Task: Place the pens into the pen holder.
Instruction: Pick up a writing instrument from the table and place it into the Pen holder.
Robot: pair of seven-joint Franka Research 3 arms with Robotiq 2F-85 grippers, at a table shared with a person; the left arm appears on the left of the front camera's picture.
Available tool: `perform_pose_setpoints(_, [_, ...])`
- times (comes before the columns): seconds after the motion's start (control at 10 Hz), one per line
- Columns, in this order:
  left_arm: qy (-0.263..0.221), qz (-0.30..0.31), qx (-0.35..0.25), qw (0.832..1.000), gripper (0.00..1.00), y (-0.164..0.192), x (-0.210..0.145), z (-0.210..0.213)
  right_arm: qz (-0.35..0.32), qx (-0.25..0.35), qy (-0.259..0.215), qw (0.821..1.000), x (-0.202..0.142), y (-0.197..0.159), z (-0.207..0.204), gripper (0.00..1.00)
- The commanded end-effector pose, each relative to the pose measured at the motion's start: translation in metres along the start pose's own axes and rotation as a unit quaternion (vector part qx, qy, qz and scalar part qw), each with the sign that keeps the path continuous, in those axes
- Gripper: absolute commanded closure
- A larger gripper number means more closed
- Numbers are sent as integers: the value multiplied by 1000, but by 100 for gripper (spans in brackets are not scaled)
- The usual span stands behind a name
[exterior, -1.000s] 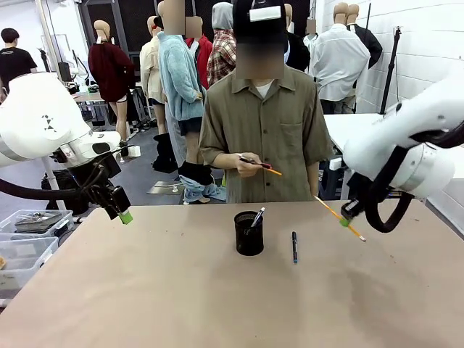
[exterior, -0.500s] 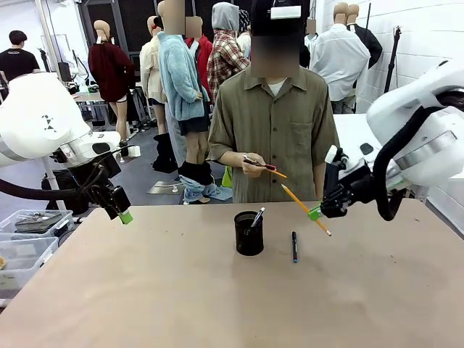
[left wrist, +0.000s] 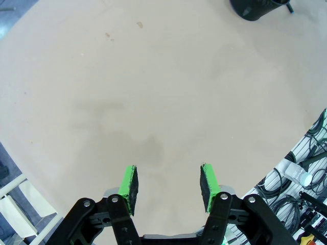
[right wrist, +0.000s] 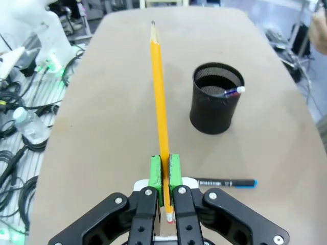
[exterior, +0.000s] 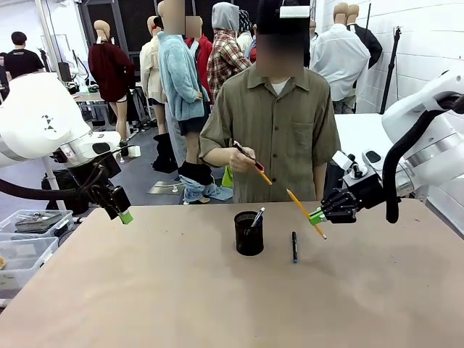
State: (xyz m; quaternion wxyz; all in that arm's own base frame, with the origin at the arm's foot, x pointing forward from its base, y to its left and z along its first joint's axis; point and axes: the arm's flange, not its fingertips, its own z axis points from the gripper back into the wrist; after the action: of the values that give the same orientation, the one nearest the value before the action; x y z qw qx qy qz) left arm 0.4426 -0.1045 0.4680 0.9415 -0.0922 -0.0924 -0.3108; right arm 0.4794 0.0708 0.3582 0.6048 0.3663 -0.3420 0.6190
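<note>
The black mesh pen holder stands mid-table with a silvery pen leaning in it. Its base corner appears as the holder at the top of the left wrist view. A dark blue-black pen lies on the table right of it. My right gripper is shut on an orange pencil, held tilted above the table right of the holder. My left gripper hangs open with nothing in it over the table's left edge. The person's hand holds another orange pencil.
A person stands at the far side of the brown table. Clear plastic bins sit off the table's left edge. Cables lie on the floor beside the table.
My right gripper has carried the orange pencil leftward, toward the holder, over the past second. The person's pencil has tipped more upright. The left arm has stayed still.
</note>
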Motion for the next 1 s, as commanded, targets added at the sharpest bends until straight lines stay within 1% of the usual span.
perform_pose_setpoints(0.0, [2,0,4,1000,36,1,0,1,20,1,-35,999,-6,-8,3,100])
perform_pose_setpoints(0.2, [2,0,4,1000,36,1,0,1,11,-8,-44,999,-12,-7,10,100])
perform_pose_setpoints(0.3, [2,0,4,1000,36,1,0,1,4,-22,-38,999,-16,2,25,100])
perform_pose_setpoints(0.4, [2,0,4,1000,36,1,0,1,-2,-39,-42,998,-22,19,50,100])
perform_pose_setpoints(0.5, [2,0,4,1000,36,1,0,1,-10,-64,-65,996,-33,41,84,100])
perform_pose_setpoints(0.7, [2,0,4,1000,36,1,0,1,-16,-116,-111,987,-53,80,136,100])
perform_pose_setpoints(0.9, [2,0,4,1000,36,1,0,1,-13,-160,-128,979,-68,113,163,100])
